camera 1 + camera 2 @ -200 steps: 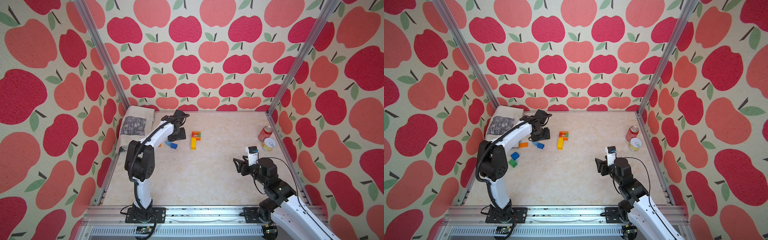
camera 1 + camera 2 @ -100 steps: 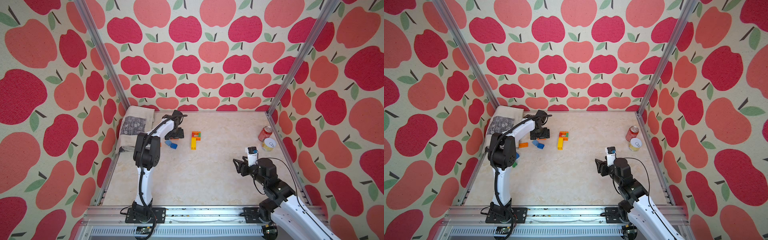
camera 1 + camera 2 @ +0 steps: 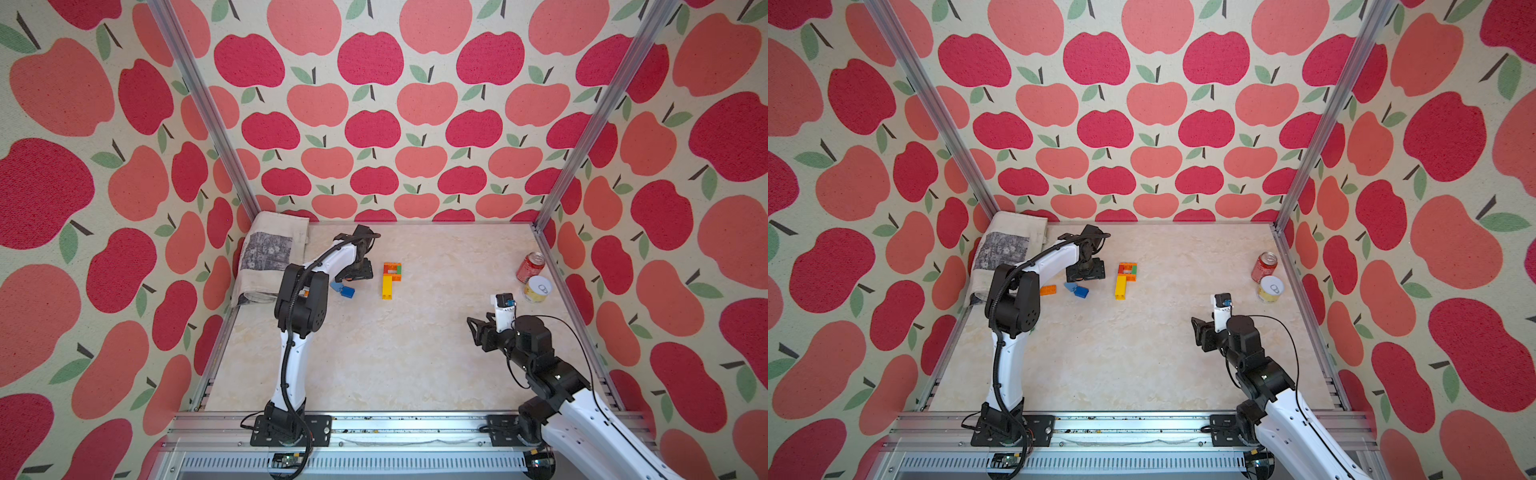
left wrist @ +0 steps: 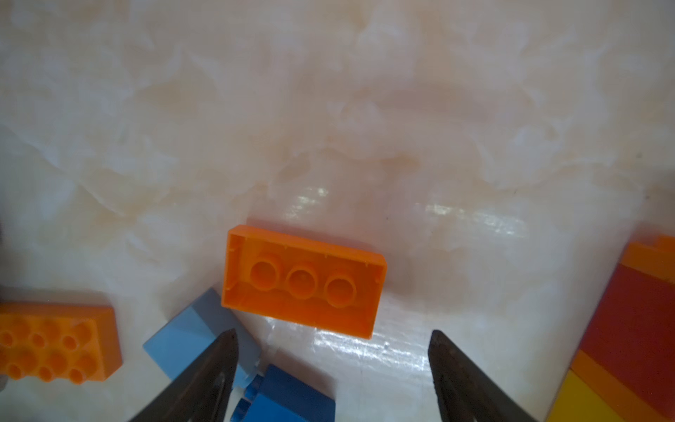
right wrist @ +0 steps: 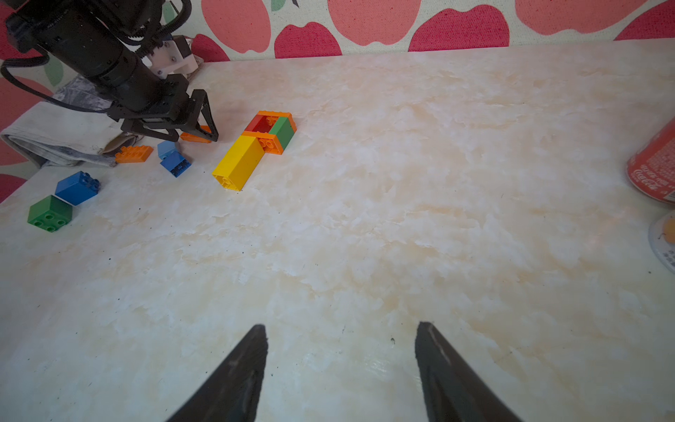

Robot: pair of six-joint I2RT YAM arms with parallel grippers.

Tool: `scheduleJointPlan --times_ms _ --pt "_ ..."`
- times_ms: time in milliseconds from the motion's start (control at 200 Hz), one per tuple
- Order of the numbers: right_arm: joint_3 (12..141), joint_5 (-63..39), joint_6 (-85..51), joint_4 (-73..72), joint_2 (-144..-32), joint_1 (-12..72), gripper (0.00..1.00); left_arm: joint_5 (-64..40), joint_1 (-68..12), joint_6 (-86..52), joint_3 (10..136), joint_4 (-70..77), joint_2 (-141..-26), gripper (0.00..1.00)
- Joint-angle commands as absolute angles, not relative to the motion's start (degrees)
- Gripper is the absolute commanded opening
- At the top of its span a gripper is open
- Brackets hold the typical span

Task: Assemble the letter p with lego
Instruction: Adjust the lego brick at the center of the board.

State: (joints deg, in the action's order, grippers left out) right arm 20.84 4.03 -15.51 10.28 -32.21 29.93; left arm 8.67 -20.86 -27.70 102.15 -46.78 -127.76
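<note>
Both top views: the P-shaped assembly (image 3: 390, 277) is seen lying flat toward the back of the worktop (image 3: 395, 357), with a yellow stem and an orange, red and green bowl. The left end effector (image 3: 354, 275) is held low just beside it, over loose bricks. The right end effector (image 3: 478, 332) is parked well apart, near a soda can (image 3: 530, 267). Left wrist view: the jaws are seen spread, nothing between them. An upturned orange brick (image 4: 305, 283), hollow side up, lies just ahead of the tips, one corner apparently touching a light blue brick (image 4: 190, 338). A blue brick (image 4: 292, 396) lies close under the tips and a studded orange brick (image 4: 54, 343) is noted off to one side. Right wrist view: that end effector is spread and empty over bare worktop; a green brick (image 5: 49, 213) lies far from the assembly. Judgement: the upturned orange brick is probably the next piece. The jaws are best centred across its short width and lowered squarely, so the light blue neighbour is not dragged along and the assembly not nudged.
</note>
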Motion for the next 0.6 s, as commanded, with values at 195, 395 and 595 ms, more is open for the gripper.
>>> scheduleJointPlan --times_ms 195,395,595 --pt "19.80 5.47 -15.34 10.20 -30.42 29.79 0.68 8.37 -20.23 -31.25 101.26 -43.07 -128.14 0.81" --pt "19.91 5.19 -15.37 10.20 -30.56 29.84 0.68 8.50 -19.43 -31.16 104.15 -43.81 -131.29 0.78" --pt "19.87 5.10 -15.31 10.11 -30.50 29.79 0.68 10.11 -19.24 -30.68 108.60 -46.16 -134.13 0.72"
